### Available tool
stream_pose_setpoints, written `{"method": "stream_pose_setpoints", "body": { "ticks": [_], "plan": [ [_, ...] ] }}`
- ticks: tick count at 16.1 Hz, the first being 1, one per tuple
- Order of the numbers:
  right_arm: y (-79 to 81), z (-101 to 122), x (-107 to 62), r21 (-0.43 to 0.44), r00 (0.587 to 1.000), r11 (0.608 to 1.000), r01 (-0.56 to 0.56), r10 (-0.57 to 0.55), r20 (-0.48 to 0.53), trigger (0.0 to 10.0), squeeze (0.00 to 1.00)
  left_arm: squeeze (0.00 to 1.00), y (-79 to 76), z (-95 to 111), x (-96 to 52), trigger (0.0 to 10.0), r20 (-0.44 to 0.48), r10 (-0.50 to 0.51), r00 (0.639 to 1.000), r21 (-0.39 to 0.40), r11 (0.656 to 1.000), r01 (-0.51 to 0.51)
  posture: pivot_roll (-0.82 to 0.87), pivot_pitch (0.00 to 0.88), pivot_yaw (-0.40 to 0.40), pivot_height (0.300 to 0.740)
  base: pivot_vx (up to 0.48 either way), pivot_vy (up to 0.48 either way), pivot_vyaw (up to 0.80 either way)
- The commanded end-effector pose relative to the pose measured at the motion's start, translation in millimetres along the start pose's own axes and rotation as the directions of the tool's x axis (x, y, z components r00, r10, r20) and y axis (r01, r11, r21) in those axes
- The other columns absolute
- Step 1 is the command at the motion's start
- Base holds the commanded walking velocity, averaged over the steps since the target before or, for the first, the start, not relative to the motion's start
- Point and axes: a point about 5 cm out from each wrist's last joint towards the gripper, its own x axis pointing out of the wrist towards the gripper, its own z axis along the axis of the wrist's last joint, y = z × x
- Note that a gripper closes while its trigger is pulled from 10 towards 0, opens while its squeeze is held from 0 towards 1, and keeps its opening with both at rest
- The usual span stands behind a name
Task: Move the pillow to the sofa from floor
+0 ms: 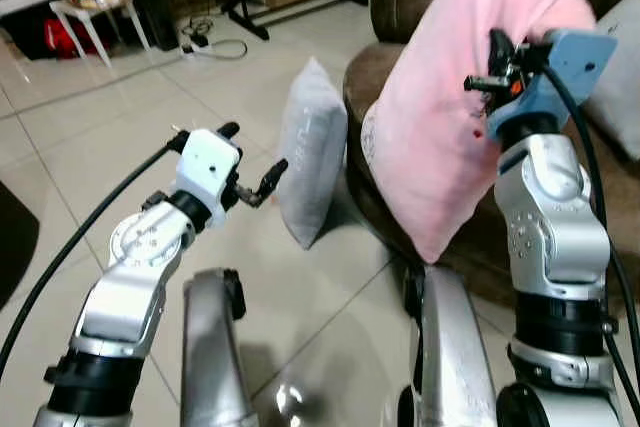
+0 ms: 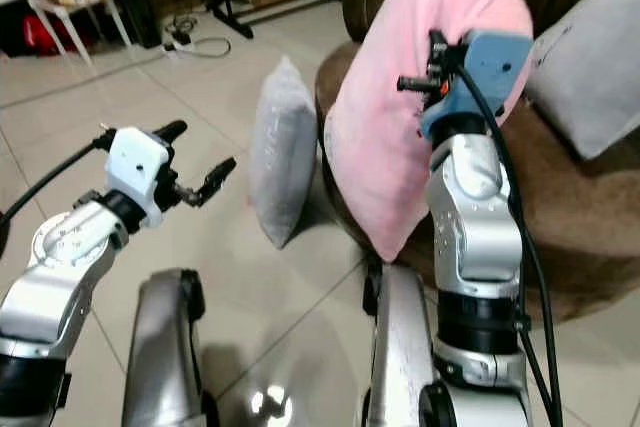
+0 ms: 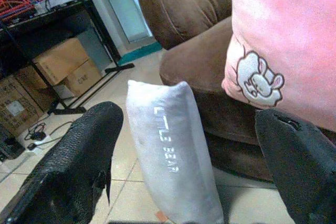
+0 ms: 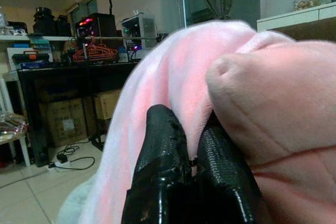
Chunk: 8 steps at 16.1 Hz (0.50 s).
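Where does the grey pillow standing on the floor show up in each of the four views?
Left eye view: grey pillow upright at centre, against the brown sofa.
Right eye view: centre-left, beside the pink pillow.
Left wrist view: centre, between the open left gripper fingers, lettering visible.
Right wrist view: cannot tell; a pale corner at the lower edge may be it.
Shared landmark: the pink pillow held by the right gripper.
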Motion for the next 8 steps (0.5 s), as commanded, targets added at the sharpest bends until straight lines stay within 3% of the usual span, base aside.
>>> {"method": "stream_pose_setpoints", "body": {
  "ticks": [1,4,8],
  "plan": [
    [3.2,-4,1.6,0.029,0.999,1.0,-0.009,0.01,-0.035,10.0,0.0,0.0,2.2,4,3.8,10.0,0.013,0.012,1.0,0.02,1.0,-0.013,-0.1,0.0,0.06,0.411,0.0,0.0,0.0],
    [5.0,-11,-4.8,0.068,0.997,0.998,-0.005,0.01,-0.078,10.0,0.0,0.0,0.2,2,6.1,10.0,0.006,0.029,1.0,0.015,0.999,-0.029,-0.1,0.0,0.06,0.44,0.0,0.0,0.0],
    [0.9,-16,-15.3,0.039,0.995,0.999,0.023,-0.019,-0.101,10.0,0.0,0.0,-3.2,1,6.0,10.0,0.004,0.048,0.999,0.015,0.999,-0.048,-0.1,0.0,0.066,0.485,0.0,0.0,0.0]
  ]
}}
